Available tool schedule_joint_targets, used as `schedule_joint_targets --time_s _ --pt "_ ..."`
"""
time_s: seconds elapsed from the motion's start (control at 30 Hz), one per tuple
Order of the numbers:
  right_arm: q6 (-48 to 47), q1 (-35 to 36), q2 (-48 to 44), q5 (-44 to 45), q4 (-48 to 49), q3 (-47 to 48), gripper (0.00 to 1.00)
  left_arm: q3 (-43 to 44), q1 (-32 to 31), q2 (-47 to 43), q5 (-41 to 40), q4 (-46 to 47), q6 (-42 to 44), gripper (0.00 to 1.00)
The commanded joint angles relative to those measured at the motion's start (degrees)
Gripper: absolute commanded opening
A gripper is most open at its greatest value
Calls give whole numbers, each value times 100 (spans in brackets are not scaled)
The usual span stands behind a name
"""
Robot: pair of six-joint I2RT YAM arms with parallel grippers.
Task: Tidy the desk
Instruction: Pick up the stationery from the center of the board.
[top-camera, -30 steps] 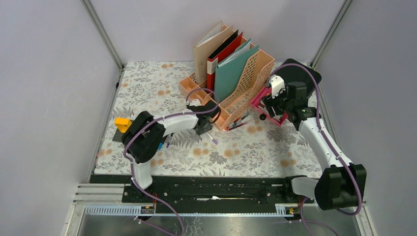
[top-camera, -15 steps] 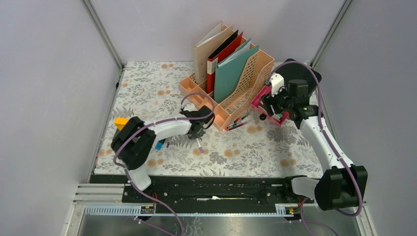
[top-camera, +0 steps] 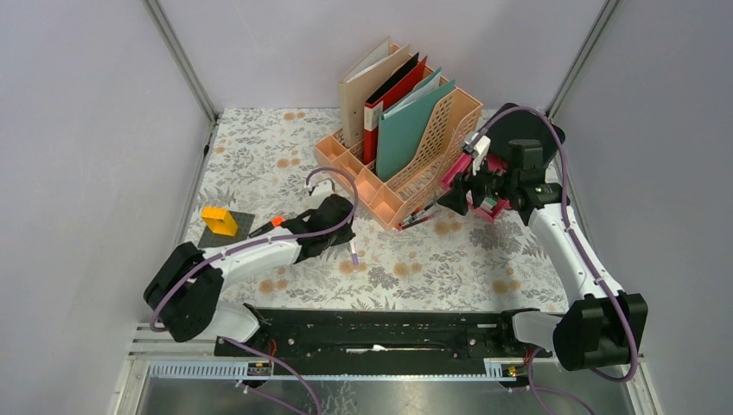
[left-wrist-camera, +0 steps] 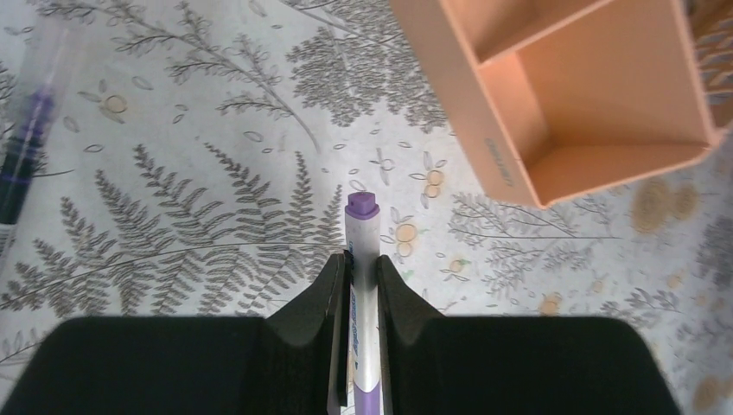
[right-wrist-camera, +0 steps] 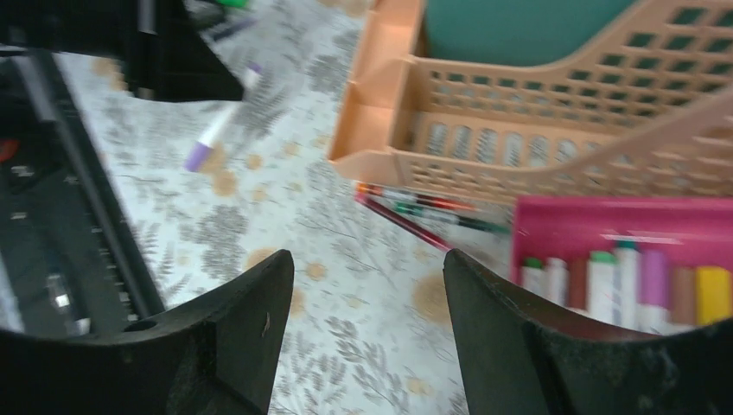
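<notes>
L fingers (left-wrist-camera: pixel 321 298) clamped on purple marker (left-wrist-camera: pixel 361 233); R fingers (right-wrist-camera: pixel 233 337) apart. Lift, bring tip over peach rack (left-wrist-camera: pixel 471 112) open cell, lower in b4 release

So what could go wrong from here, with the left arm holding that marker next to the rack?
1. The left gripper pinches the purple-capped marker lengthwise, so its cap may strike the wall of the peach rack rather than clear it.
2. The open right gripper hangs close to the pink marker box and the loose pens, and it may knock them.
</notes>
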Motion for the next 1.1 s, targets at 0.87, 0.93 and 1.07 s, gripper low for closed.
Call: schedule_joint_targets --time_s 0.87,0.93,1.07 --pt "2559 1063 680 -2458 2478 -776 73 -1948 22 -1497 1832 5494 524 0" --pt "2677 1154 759 -2455 2595 -807 73 -1949 16 -1443 1897 5647 485 0" --pt "2864 1323 907 -2441 2783 -862 74 -1939 13 -1320 1942 5917 423 0"
